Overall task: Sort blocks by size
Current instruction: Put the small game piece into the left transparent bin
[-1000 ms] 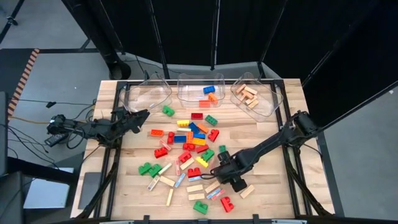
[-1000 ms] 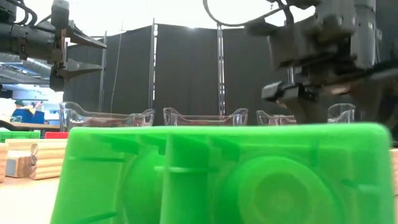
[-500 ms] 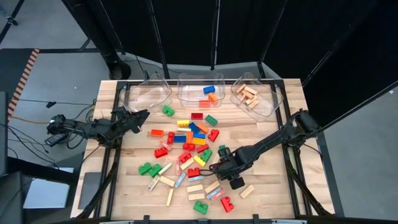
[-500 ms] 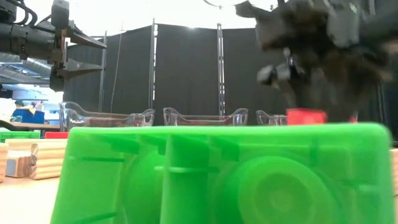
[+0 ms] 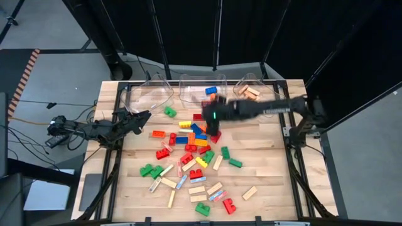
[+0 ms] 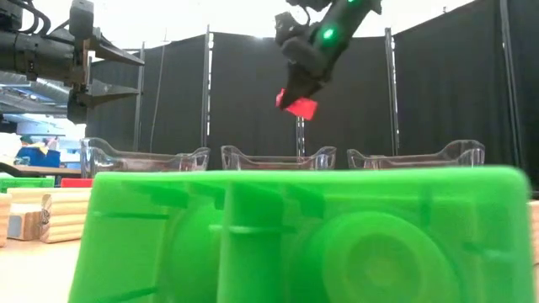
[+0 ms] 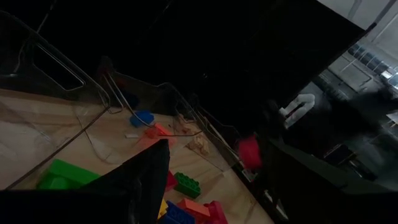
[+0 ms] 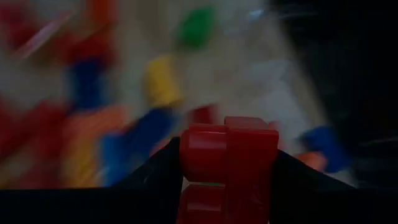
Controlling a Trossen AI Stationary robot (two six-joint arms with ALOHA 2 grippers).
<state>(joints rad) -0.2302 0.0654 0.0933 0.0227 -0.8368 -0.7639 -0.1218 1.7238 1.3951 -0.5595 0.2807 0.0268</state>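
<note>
Blocks of studded plastic and tan wood mostly litter my table; a few sit in the clear plastic bins. My right gripper carries a clamped red brick binward (left gripper waits, fingers apart).

A huge green block fills the low view's foreground, hiding the table behind it — its lower part is cut off. In the right wrist view, the scattered blocks are blurred into smears.
</note>
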